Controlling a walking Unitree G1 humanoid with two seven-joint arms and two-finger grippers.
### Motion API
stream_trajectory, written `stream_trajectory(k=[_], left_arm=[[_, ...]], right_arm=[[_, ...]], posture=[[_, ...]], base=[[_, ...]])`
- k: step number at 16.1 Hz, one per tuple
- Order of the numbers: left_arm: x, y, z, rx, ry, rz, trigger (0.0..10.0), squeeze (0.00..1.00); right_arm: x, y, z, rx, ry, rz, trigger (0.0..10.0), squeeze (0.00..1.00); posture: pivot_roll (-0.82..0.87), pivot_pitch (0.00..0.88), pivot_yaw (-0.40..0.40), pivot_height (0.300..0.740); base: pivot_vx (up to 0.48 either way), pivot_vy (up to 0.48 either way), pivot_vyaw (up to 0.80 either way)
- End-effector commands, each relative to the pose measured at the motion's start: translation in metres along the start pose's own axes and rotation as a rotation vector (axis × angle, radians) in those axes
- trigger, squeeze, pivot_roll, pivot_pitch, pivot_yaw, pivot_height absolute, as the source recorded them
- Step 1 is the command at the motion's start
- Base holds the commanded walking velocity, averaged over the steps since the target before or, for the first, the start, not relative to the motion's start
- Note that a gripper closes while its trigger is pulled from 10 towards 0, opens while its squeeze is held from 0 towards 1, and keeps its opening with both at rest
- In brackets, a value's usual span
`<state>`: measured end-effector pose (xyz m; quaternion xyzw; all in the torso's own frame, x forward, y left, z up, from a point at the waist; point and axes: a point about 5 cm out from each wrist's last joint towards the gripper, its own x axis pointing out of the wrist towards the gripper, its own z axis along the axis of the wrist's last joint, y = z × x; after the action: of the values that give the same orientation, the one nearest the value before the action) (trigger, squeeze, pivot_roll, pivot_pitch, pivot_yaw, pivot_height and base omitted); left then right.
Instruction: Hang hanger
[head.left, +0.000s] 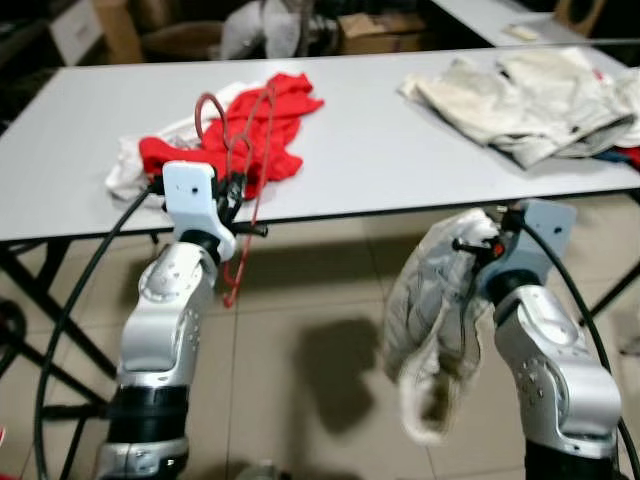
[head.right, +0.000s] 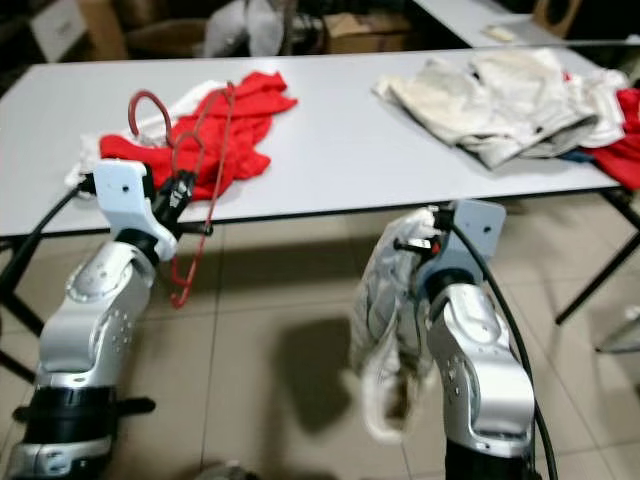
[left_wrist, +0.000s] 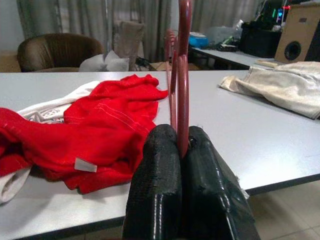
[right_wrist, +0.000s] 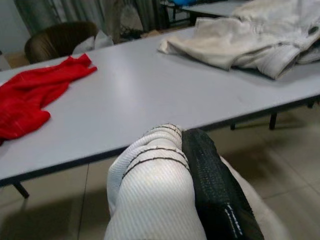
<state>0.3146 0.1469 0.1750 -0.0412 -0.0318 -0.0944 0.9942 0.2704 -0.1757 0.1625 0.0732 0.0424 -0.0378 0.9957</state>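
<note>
A thin red wire hanger (head.left: 243, 170) stands upright at the near edge of the white table (head.left: 380, 150), its hook curling over the red garment (head.left: 260, 125). My left gripper (head.left: 235, 195) is shut on the hanger; its black fingers (left_wrist: 165, 195) pinch the red wire (left_wrist: 182, 100). My right gripper (head.left: 480, 248) is shut on a pale beige garment (head.left: 430, 320) that droops toward the floor in front of the table. Ribbed cloth (right_wrist: 155, 200) bulges beside one black finger (right_wrist: 215, 190) in the right wrist view.
A heap of beige clothes (head.left: 530, 95) lies on the table's right half, with white cloth (head.left: 125, 170) under the red garment at left. Table legs (head.left: 40, 290) and cables stand at the left. A brown armchair (left_wrist: 57, 50) and boxes sit behind the table.
</note>
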Motion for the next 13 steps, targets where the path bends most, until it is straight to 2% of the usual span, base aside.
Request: stream_trajectory(k=[1, 3, 6, 11, 13], left_arm=[[0.001, -0.004, 0.001, -0.013, -0.003, -0.019, 10.0, 0.0], [0.0, -0.004, 0.001, -0.016, 0.001, -0.018, 10.0, 0.0], [-0.001, -0.006, 0.002, -0.033, -0.005, -0.037, 10.0, 0.0], [-0.004, -0.004, 0.0, -0.014, 0.009, -0.051, 10.0, 0.0], [-0.004, -0.005, 0.0, -0.011, 0.01, -0.052, 10.0, 0.0]], right_arm=[[-0.003, -0.001, 0.011, 0.006, -0.058, -0.002, 10.0, 0.0], [-0.004, 0.002, 0.01, 0.011, -0.054, 0.001, 10.0, 0.0], [-0.005, 0.003, 0.01, -0.008, -0.054, 0.01, 10.0, 0.0], [-0.007, -0.004, 0.018, -0.019, -0.082, -0.029, 10.0, 0.0], [-0.008, -0.007, 0.016, -0.001, -0.077, -0.044, 10.0, 0.0]], posture=[[-0.02, 0.015, 0.02, 0.74], [-0.02, 0.017, 0.02, 0.74], [-0.02, 0.022, 0.017, 0.74], [-0.04, 0.024, 0.023, 0.74], [-0.03, 0.017, 0.015, 0.74]], base=[[0.0, 0.0, 0.0], [0.0, 0.0, 0.0], [0.266, 0.0, 0.0], [0.285, 0.0, 0.8], [0.336, 0.0, 0.0]])
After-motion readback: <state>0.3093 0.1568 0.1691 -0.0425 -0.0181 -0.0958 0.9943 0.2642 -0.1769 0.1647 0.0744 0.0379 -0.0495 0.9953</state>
